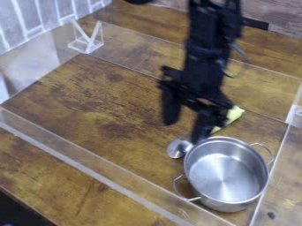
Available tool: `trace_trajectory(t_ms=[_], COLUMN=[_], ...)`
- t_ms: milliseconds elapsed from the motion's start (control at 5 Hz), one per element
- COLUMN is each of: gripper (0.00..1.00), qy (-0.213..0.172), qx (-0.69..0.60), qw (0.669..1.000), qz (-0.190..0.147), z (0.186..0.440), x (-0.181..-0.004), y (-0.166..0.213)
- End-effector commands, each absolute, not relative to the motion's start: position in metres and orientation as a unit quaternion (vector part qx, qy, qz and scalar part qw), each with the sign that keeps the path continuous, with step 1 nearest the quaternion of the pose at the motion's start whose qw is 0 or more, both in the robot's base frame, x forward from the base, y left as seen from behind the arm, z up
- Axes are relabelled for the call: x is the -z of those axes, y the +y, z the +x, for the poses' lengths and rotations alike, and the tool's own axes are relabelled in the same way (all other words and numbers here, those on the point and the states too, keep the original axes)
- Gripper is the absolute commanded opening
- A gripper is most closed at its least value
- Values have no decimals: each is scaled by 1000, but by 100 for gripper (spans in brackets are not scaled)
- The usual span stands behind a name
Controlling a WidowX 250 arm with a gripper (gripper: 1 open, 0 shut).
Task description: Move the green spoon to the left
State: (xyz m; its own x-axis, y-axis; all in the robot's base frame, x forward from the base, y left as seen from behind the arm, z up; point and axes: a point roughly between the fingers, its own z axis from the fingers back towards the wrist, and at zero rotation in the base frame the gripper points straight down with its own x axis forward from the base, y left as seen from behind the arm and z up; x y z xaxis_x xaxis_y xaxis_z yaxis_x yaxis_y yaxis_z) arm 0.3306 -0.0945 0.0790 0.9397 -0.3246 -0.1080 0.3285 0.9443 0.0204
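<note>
The green spoon lies on the wooden table at the right, its yellow-green handle [232,114] mostly hidden behind my gripper and its shiny round bowl [179,147] showing by the pot's rim. My gripper [186,121] hangs pointing down right over the spoon. Its two dark fingers [170,109] stand apart, open, with nothing between them. Whether the fingertips touch the spoon I cannot tell.
A round steel pot [227,173] with two handles sits at the front right, touching the spoon's bowl. A clear plastic wall [83,150] borders the table's front and sides. A small clear stand [83,40] is at the back left.
</note>
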Motion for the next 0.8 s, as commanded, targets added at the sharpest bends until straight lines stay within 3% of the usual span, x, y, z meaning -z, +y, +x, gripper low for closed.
trace_trajectory(t_ms=[0, 400, 600], gripper=[100, 100, 100], qy=[12, 1, -2], qx=[178, 173, 162], qw=[984, 985, 987], qz=[16, 19, 16], z=[351, 382, 384], x=[-86, -81, -71], y=[-106, -95, -87])
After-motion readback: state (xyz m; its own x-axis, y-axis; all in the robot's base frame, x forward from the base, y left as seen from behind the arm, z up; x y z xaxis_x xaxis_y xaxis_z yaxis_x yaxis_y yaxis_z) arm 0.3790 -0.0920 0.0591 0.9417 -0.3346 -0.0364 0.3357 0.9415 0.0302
